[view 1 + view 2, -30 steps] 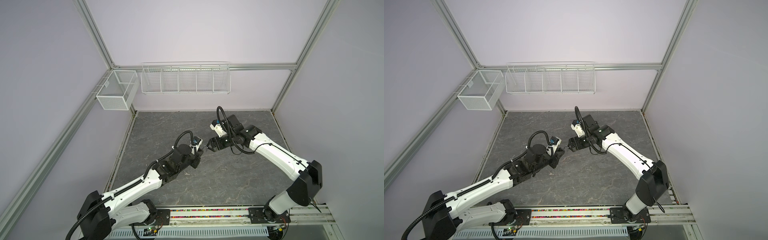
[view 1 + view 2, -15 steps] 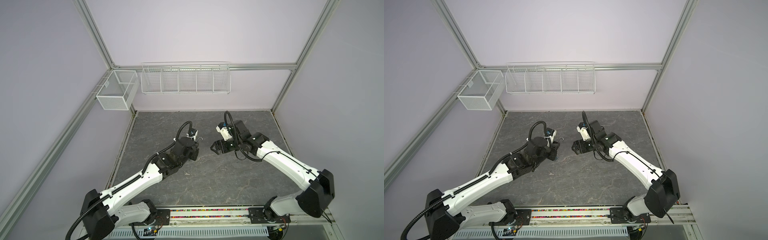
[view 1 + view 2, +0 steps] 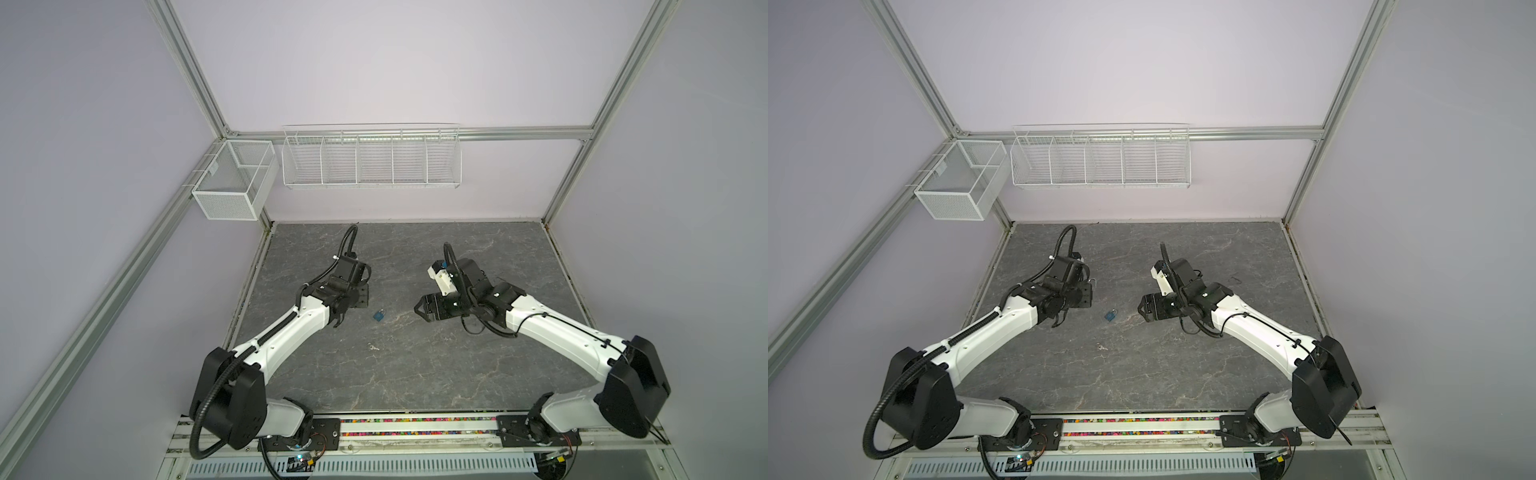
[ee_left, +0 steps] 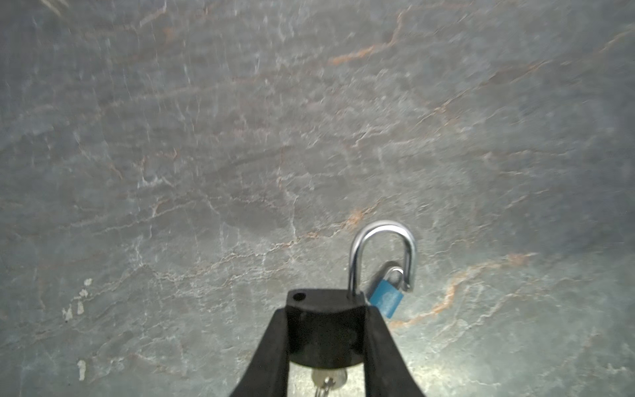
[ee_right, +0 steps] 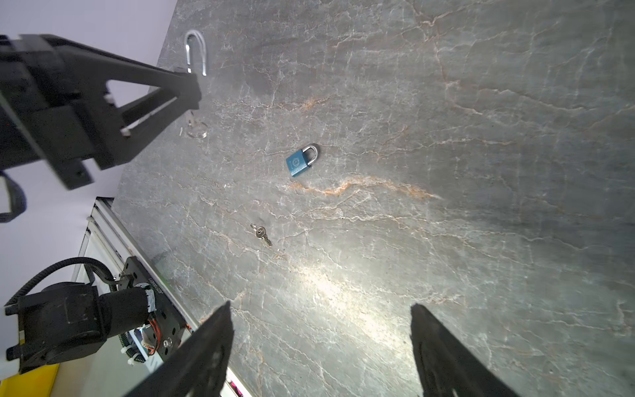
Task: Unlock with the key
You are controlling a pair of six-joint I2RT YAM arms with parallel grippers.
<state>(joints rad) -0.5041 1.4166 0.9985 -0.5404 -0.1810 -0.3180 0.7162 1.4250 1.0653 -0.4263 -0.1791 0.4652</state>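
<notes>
The left gripper [image 4: 326, 311] pinches an open-shackled black padlock [image 4: 324, 330], the right gripper [image 5: 321, 306] hangs spread near the blue padlock [image 5: 299, 163] and key [image 5: 263, 235] on the bench [image 3: 457, 374], with a mesh basket [image 3: 232, 183] and wire rack [image 3: 370, 160] hung behind.

The counter [image 4: 206, 137] looks like grey stone, veined white and rust, smooth with a dull sheen. Low in the left wrist view, the black padlock [image 4: 323, 309] has a matt body and a polished metal shackle [image 4: 381, 230]. The blue padlock [image 5: 298, 164] has a satin-painted body. The key [image 5: 263, 234] is bright metal. The long basket [image 3: 370, 160] is white coated wire.
</notes>
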